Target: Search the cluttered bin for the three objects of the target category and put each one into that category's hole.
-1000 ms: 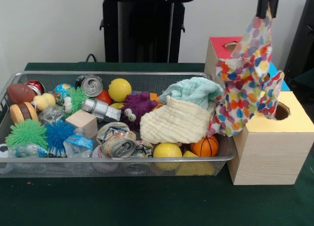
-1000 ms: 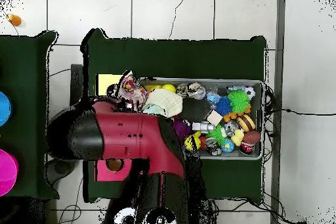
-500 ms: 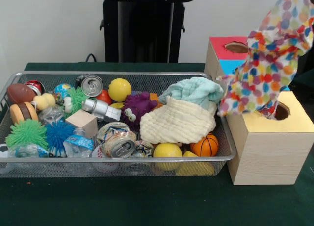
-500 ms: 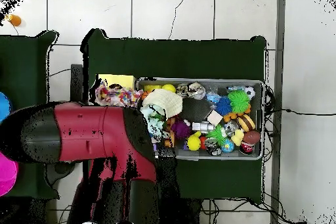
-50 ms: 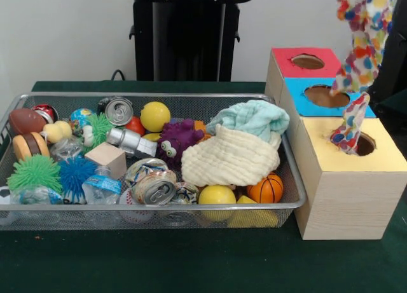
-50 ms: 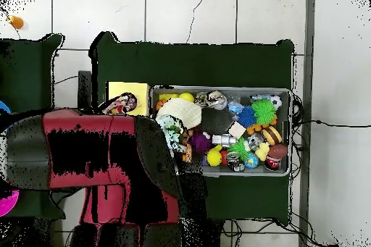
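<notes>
Spotted cloth (image 5: 356, 45) top cut off by frame, lower end free in the air; claw unseen, grip unknown

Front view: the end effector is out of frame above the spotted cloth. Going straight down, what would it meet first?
Probably the cloth itself, hanging from the top edge with its lower end free in the air; beneath that, the yellow box top. Depth is unclear, so the blue box behind is possible.

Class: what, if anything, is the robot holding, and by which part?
The multicoloured spotted cloth hangs by its upper end, its lower end free in the air. The gripper itself is out of sight.
</notes>
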`<state>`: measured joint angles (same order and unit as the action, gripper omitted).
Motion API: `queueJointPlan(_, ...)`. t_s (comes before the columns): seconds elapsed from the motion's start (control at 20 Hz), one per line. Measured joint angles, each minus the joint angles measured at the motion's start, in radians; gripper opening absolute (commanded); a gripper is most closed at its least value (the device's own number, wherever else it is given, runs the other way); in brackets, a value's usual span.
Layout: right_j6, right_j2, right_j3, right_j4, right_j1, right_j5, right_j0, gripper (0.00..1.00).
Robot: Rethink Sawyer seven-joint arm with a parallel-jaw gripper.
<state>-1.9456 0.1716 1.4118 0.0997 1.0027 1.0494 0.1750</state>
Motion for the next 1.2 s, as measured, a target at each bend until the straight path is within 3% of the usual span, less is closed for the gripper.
queueJointPlan(0.65,0.000,0.000,-0.011,0.058,0.031,-0.019,-0.023,0.00)
queueJointPlan(1.2,0.000,0.000,0.054,0.062,0.034,-0.213,-0.048,0.00)
